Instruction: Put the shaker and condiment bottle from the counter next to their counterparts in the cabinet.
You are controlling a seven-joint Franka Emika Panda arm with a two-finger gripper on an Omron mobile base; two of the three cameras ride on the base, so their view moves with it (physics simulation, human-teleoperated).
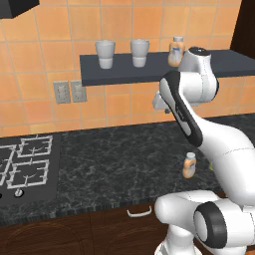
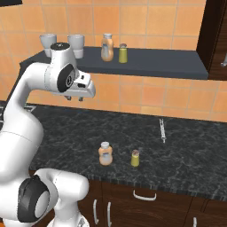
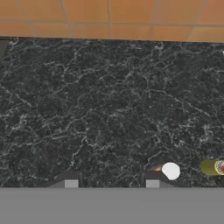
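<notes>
The condiment bottle (image 2: 105, 154) (image 1: 189, 165), orange with a pale cap, stands near the front edge of the black counter (image 2: 190, 150). The yellow-green shaker (image 2: 135, 158) stands just right of it. In the hand view the bottle's cap (image 3: 169, 170) sits by the right fingertip and the shaker (image 3: 213, 167) lies further right. My gripper (image 3: 111, 183) (image 2: 73, 98) hangs high above the counter, open, with nothing between its fingers. On the cabinet shelf (image 2: 155, 64) (image 1: 124, 72) stand the counterparts: a fat pale-orange bottle (image 2: 107, 47) (image 1: 176, 51) and a small shaker (image 2: 123, 53).
Two grey cups (image 1: 105, 54) (image 1: 140, 53) stand on the shelf's left part. A stove (image 1: 25, 164) occupies the counter's left end. A thin metal utensil (image 2: 162, 130) lies on the counter to the right. Dark drawers with white handles (image 2: 144, 195) run below.
</notes>
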